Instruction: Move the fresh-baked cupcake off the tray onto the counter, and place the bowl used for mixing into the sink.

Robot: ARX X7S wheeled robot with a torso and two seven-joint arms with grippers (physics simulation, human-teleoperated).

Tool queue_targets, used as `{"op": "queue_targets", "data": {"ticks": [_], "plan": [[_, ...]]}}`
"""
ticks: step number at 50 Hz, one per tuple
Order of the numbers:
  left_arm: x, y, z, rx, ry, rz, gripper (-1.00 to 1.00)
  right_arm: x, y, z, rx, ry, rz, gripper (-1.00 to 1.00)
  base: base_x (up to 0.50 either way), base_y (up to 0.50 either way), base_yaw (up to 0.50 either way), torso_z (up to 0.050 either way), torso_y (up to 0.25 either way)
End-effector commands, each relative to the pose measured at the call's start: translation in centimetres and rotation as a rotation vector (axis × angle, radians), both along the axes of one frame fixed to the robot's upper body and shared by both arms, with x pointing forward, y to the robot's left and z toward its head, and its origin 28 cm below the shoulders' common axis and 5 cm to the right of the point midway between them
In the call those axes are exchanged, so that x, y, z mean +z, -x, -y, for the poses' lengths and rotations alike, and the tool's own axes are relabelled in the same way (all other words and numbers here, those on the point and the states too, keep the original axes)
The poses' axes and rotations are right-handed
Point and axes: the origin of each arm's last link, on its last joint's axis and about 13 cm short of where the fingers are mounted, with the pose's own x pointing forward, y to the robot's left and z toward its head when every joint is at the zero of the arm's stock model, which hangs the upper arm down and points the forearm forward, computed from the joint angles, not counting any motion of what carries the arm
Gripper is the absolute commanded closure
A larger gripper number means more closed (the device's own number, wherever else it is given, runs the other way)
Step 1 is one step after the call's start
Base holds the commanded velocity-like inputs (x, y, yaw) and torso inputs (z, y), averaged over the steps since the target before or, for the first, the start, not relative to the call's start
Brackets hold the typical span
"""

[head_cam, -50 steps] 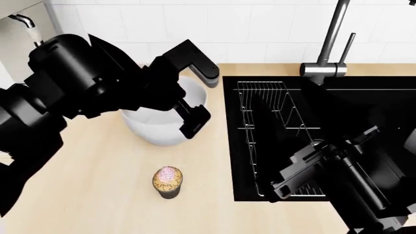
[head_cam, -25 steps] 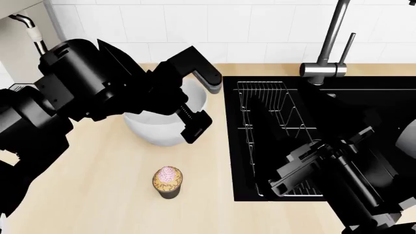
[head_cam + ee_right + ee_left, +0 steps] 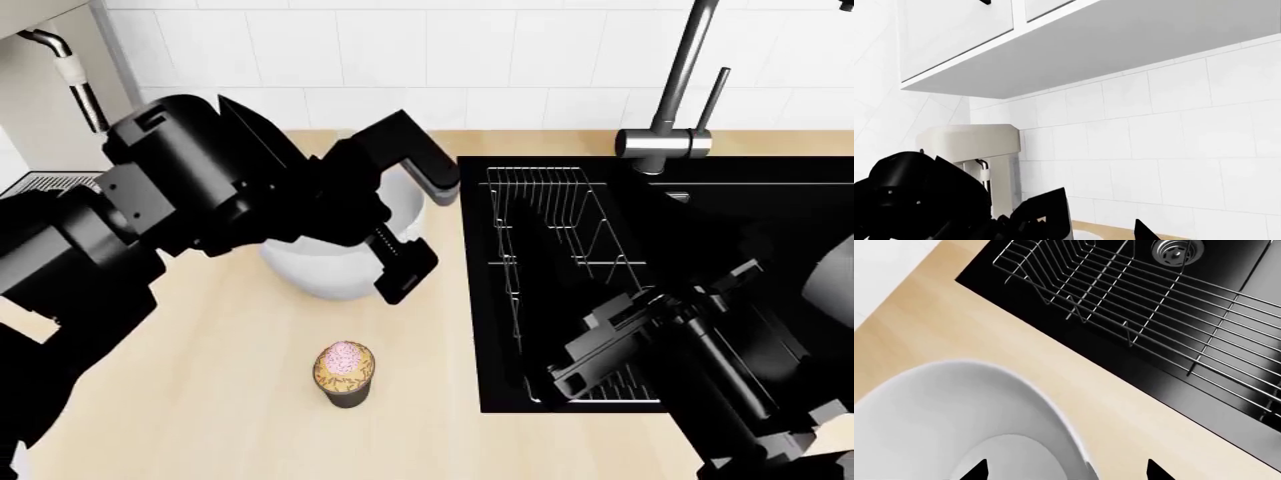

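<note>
The white bowl (image 3: 327,268) stands on the counter (image 3: 200,390) just left of the black sink (image 3: 747,230). My left gripper (image 3: 416,218) is open and straddles the bowl's rim on the sink side. In the left wrist view one fingertip (image 3: 977,471) is over the inside of the bowl (image 3: 954,410) and the other is over bare counter (image 3: 1134,420). The cupcake (image 3: 344,372) stands upright on the counter in front of the bowl, apart from both grippers. My right gripper (image 3: 587,362) hangs open and empty over the sink's near edge. The tray is out of view.
A wire rack (image 3: 547,230) lies in the sink's left part, with the round drain (image 3: 1177,249) beyond it. The tall steel tap (image 3: 681,90) rises behind the sink. A beige coffee machine (image 3: 54,60) stands at the far left by the tiled wall.
My left arm has shifted right and slightly down, bringing its open fingers further over the bowl's rim. The bowl, the cupcake and the right arm have hardly moved.
</note>
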Motion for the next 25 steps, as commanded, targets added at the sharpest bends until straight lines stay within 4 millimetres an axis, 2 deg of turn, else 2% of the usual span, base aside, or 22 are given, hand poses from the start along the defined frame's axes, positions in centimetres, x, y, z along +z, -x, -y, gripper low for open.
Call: {"op": "queue_targets", "data": {"ticks": [1,25], "plan": [[-0.4,-0.1,0.0,0.003,-0.004,-0.009,-1.0,0.0,-0.1,0.0,-0.001,0.002,-0.001,-1.0,0.0,0.0,0.0,0.0,0.0],[-1.8,-0.4,0.1,0.007,-0.024,-0.052,-1.0,-0.3,-0.2,-0.1,0.003,-0.001,-0.009,-1.0,0.0,0.0,0.0,0.0,0.0]]}}
